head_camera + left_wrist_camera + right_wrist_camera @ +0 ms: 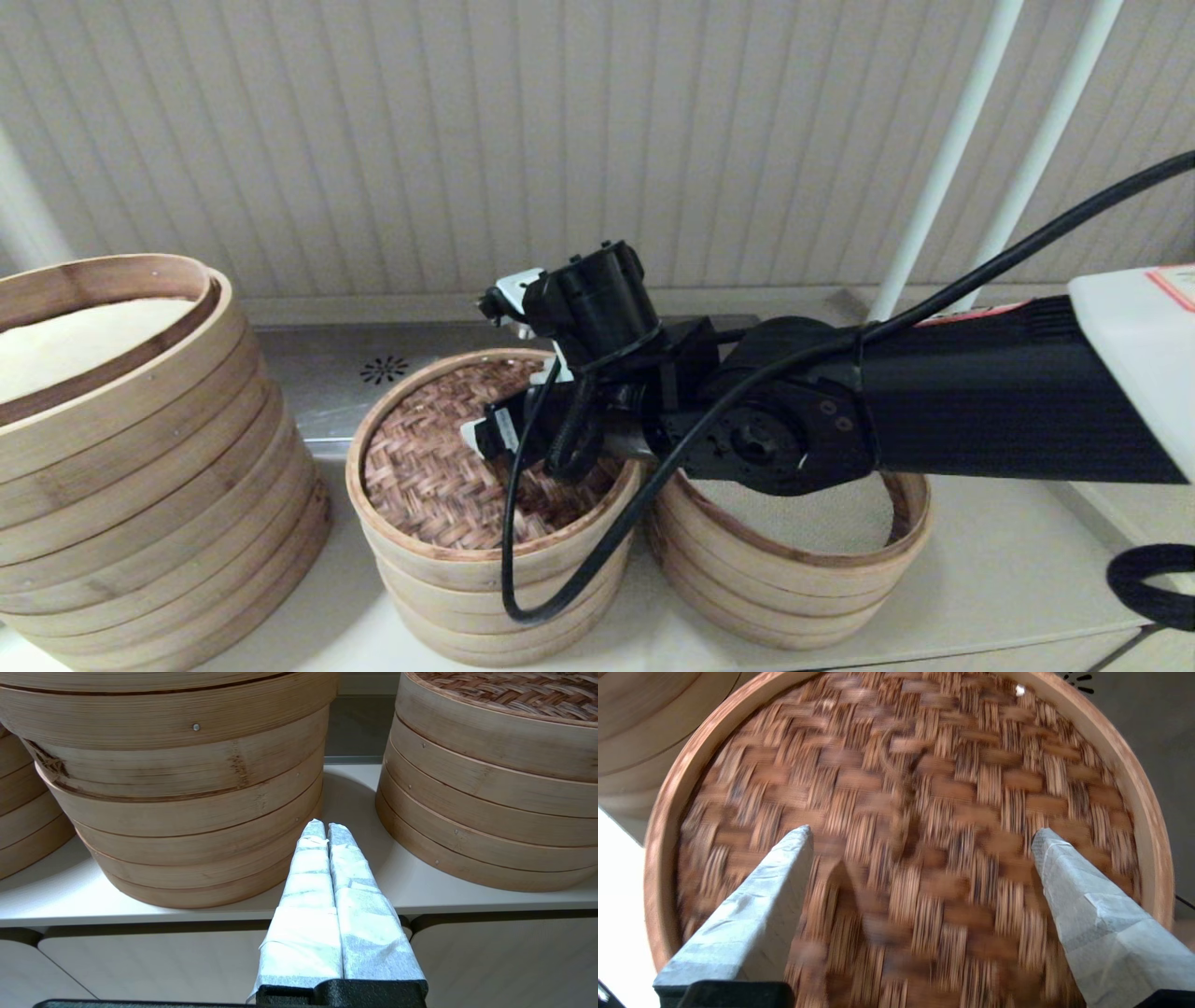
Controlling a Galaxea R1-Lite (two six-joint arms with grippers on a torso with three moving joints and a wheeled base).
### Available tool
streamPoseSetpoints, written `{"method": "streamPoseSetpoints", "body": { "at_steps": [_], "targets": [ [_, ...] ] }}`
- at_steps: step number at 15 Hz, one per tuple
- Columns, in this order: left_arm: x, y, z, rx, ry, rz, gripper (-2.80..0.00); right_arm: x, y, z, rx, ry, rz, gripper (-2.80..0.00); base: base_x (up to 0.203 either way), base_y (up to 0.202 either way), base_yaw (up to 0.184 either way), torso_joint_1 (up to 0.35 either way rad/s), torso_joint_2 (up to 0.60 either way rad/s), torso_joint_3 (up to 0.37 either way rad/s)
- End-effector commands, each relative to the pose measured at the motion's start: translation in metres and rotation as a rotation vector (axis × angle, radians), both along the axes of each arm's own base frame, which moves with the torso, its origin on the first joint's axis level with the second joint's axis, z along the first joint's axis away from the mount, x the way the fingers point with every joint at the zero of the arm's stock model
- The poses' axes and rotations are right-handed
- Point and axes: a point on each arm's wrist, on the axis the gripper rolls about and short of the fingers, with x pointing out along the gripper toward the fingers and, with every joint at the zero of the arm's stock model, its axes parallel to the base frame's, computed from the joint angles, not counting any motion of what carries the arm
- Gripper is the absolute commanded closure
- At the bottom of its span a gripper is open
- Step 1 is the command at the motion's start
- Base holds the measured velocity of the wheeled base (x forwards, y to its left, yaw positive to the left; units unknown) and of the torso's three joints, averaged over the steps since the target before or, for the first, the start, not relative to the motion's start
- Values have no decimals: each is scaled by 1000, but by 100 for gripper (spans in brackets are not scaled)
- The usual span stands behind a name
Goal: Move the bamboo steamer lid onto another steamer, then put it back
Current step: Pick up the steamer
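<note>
The bamboo steamer lid [439,467] sits on top of the middle stack [485,597] of pale bamboo rings on the worktop [1008,569], its dark herringbone weave facing up inside the pale hoop rim. The right claw [922,844] is over that lid, reaching in from the robot's right with its arm crossing above the neighbouring steamer. In the right wrist view its 2 wrapped fingers [752,924] are spread wide, with the woven top showing between them and filling the space out to the rim on both sides. Nothing is held between the fingers. Whether the fingertips touch the weave or only hang just above it cannot be told from these views.

The other steamer [794,569] stands just to the right of the lidded stack, their walls near or touching, and it is open on top with a grey-beige cloth liner [812,518] visible inside its darker rim. A black cable [523,560] from the right arm droops in front of the lidded stack.

On the far left stands a much larger tall stack [140,485] of bamboo rings.

The left claw [327,830] is low, in front of the worktop's edge, its 2 wrapped fingers pressed together with nothing between them, pointing at the gap between the large stack and the lidded one.
</note>
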Motion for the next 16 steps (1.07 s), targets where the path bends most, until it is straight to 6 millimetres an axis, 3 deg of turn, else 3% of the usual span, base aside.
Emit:
{"method": "streamPoseSetpoints", "body": {
  "at_steps": [1, 10, 11, 16],
  "targets": [
    [0, 0, 0, 0, 2, 0, 0, 5, 7, -4, 0, 1, 0, -280, 0, 0, 0, 0, 0, 0],
    [0, 0, 0, 0, 2, 0, 0, 11, 13, -12, -18, -12, -25, -280, 0, 0, 0, 0, 0, 0],
    [0, 0, 0, 0, 2, 0, 0, 13, 15, -14, -25, -16, -35, 0, 0, 0, 0, 0, 0, 0],
    [0, 0, 0, 0, 2, 0, 0, 16, 21, -25, -40, -8, -37, 0, 0, 0, 0, 0, 0, 0]
  ]
}}
